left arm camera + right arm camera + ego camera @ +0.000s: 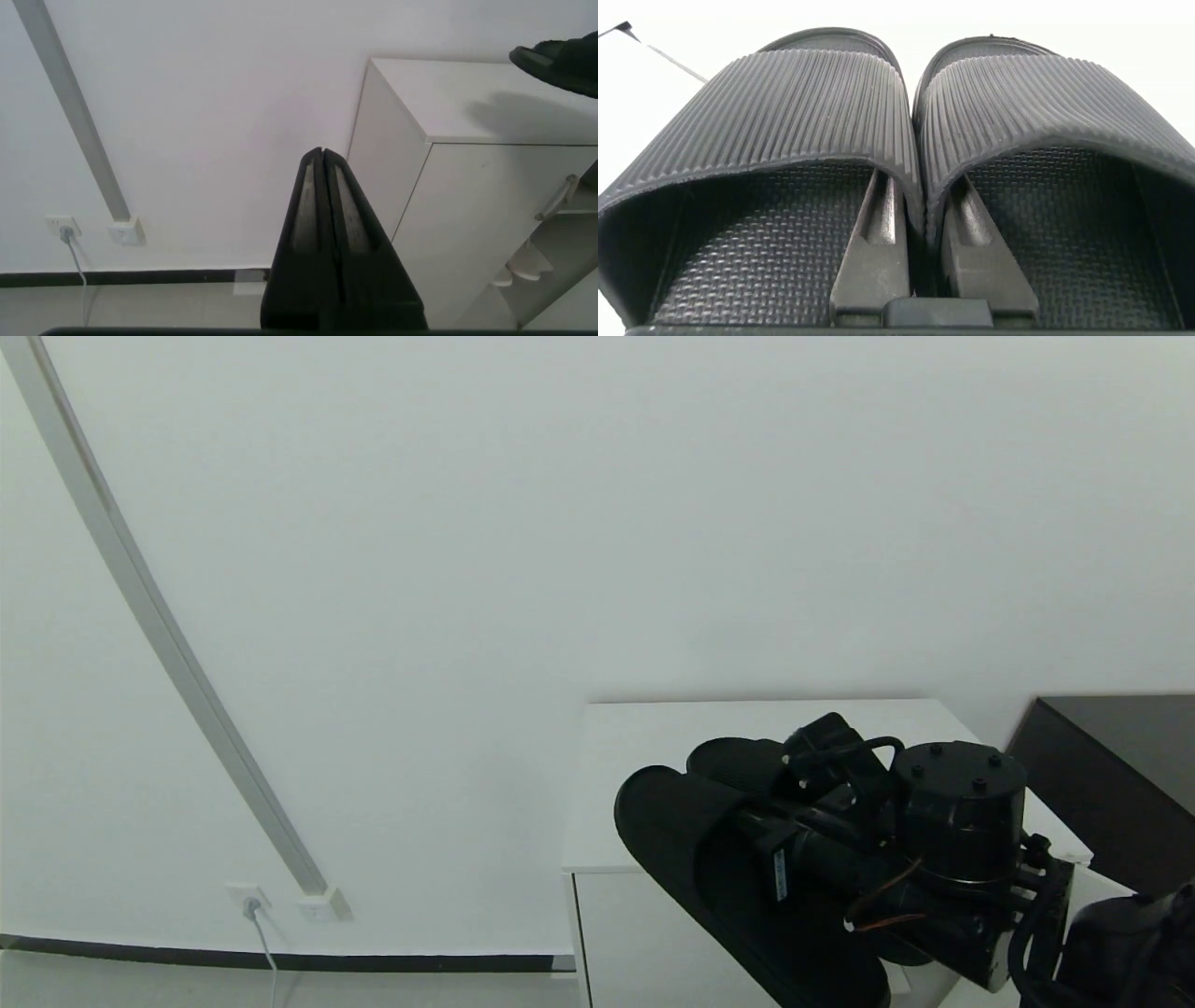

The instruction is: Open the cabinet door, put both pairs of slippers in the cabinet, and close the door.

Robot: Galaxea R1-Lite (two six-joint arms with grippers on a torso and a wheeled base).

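Aloft, right end effector [922,187] pinches both black slippers [813,103] above white cabinet [653,737]

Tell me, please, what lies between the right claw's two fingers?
The touching inner strap edges of the two black slippers, clamped by the right claw; the right wrist view shows it.

The right arm [962,821] sits in the lower right of the head view, its wrist pointing toward the frame's left. The right gripper [924,224] is clamped on a pair of black slippers [686,845], with one finger [871,247] under each strap, pinching the inner walls together. The left gripper [322,187] has its fingers pressed flat against each other.
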